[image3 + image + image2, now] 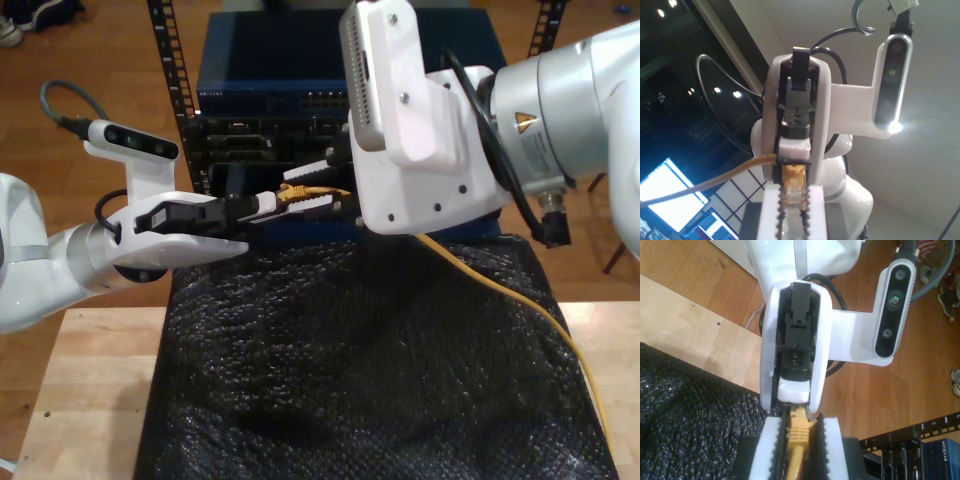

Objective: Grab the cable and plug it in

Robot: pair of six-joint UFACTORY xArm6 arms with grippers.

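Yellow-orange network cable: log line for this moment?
yellow-orange network cable | gripped by my first gripper and my second gripper | near dark equipment rack | unplugged

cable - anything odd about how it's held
Yes: my first gripper and my second gripper both pinch the cable at its plug end, nose to nose before the rack. No damage visible.

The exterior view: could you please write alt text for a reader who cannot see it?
Two white robot arms meet above a black mat, both end effectors at the plug end of a yellow cable in front of a dark equipment rack. The cable trails across the mat toward the exterior view's lower right.
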